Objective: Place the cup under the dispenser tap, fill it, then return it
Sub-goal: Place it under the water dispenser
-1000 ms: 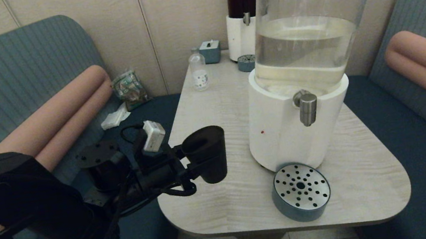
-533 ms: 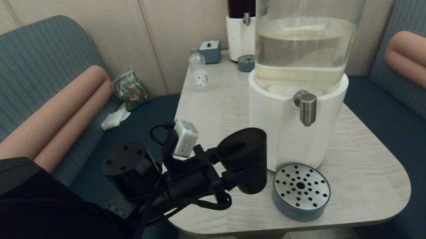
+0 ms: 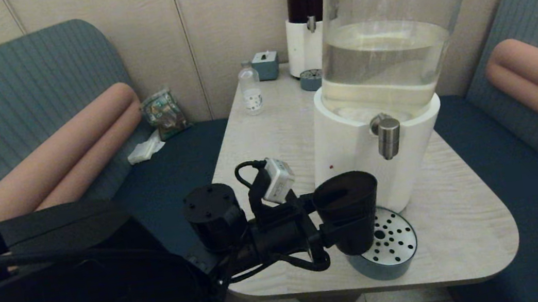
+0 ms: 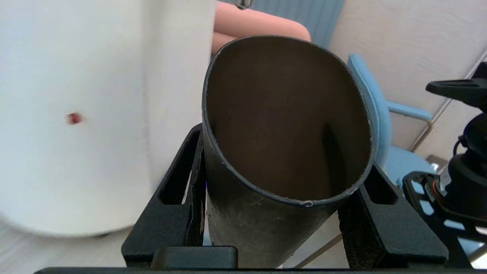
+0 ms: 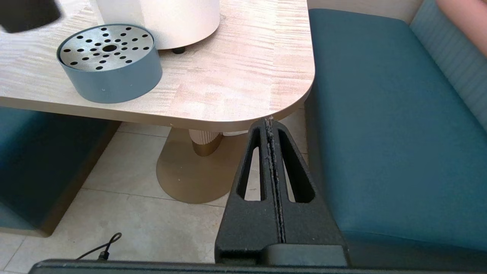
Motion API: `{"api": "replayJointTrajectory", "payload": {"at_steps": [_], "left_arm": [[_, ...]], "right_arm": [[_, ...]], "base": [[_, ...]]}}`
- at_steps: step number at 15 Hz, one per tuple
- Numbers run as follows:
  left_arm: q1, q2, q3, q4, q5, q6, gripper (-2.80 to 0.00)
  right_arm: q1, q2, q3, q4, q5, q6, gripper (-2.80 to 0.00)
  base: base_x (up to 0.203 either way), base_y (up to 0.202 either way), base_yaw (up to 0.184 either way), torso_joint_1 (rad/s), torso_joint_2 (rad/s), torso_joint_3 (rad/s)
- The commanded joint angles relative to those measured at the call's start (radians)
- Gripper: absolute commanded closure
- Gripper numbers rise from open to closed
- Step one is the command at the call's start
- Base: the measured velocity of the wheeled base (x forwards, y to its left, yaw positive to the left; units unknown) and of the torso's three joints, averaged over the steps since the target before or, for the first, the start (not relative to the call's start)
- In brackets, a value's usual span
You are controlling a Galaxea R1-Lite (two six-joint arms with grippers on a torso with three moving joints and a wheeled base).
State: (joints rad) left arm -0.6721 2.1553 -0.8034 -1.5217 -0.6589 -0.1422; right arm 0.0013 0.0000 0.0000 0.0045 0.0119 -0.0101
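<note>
Cup [image 3: 349,218] carriage is underway: the left claw [image 3: 321,227] grasps it above the drip tray's [image 3: 392,254] left edge, short of the dispenser tap [image 3: 389,138]; filling and return remain. One cup, two dispensers, two trays. Right claw [image 5: 274,171] rests clenched, empty, off the worktop [image 3: 465,218].

A clear bottle [image 3: 250,90], a tissue box [image 3: 265,64] and a dark-liquid dispenser [image 3: 304,26] stand at the tabletop's [image 3: 466,229] far end; a snack bag [image 3: 163,112] lies on the bench [image 3: 171,158].
</note>
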Motion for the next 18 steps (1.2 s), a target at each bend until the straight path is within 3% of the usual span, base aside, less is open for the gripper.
{"api": "replayJointTrajectory", "payload": {"at_steps": [1,13,18], "left_arm": [[-0.02,0.069,-0.042,-0.008,-0.004,-0.005,0.0],[-0.042,0.294,-0.368,-0.008,0.002,-0.031,0.0],[-0.04,0.296,-0.385,-0.008,0.001,-0.031,0.0]], "right_arm": [[0.0,0.0,0.0,0.0,0.0,-0.001,0.0],[0.0,0.0,0.0,0.0,0.0,-0.001,0.0],[0.0,0.0,0.0,0.0,0.0,-0.001,0.0]], "base": [[0.0,0.0,0.0,0.0,0.0,0.0],[0.0,0.0,0.0,0.0,0.0,0.0],[0.0,0.0,0.0,0.0,0.0,0.0]]}}
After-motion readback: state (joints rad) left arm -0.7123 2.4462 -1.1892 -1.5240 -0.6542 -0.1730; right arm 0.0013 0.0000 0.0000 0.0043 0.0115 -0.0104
